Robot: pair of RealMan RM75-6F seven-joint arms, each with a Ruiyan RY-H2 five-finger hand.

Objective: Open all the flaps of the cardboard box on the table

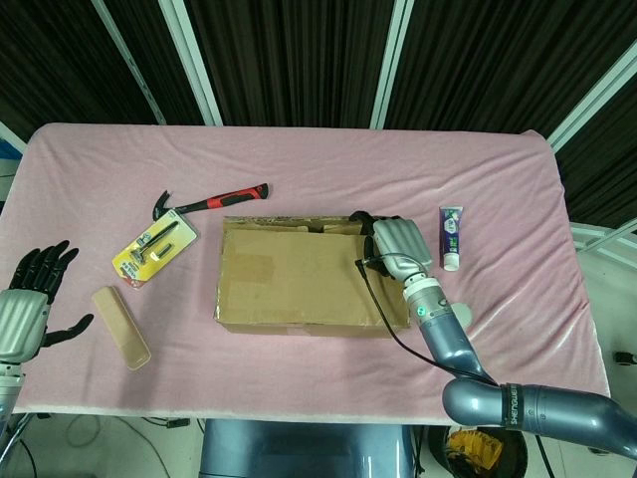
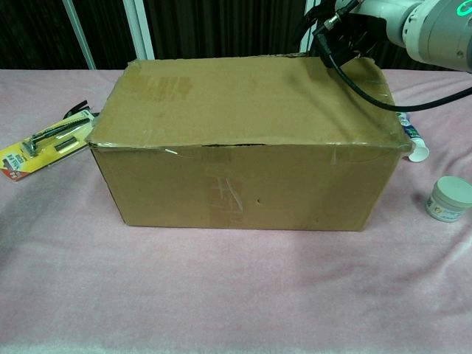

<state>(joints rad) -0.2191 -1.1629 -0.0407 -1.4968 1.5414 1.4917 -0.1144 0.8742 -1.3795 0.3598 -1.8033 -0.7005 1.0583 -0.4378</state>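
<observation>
Pink cloth (image 1: 299, 159) covers the whole table, wrinkled at the near edge in the chest view. Nearest the robot on its left side, the left hand (image 1: 28, 307) hangs over the table, palm open and dark fingers fanned apart, holding nothing. Just beside it on the cloth lies a tan flat case (image 1: 120, 327), set at a slant. On the right, close to the near edge, a small white jar (image 2: 449, 198) stands upright, partly hidden by the right arm in the head view.

Behind these, the cardboard box (image 1: 309, 274) sits at the middle of the table, long side toward the robot, with its top flaps lying flat and closed; strips of clear tape show along the front seam. The right hand (image 1: 396, 242) rests over the box's far right corner, back of the hand up, dark fingertips curling over the far edge of the top flap. Whether those fingers actually grip the flap cannot be told from either view. A black cable runs from the wrist across the box top.

Left of the box lies a yellow blister pack (image 1: 154, 248) with a tool in it. Right of the box, near the right hand, a toothpaste tube (image 1: 451, 236) lies flat, cap toward the robot. Farther back, a hammer (image 1: 210, 202) with a red-and-black handle lies beyond the box's far left corner.
</observation>
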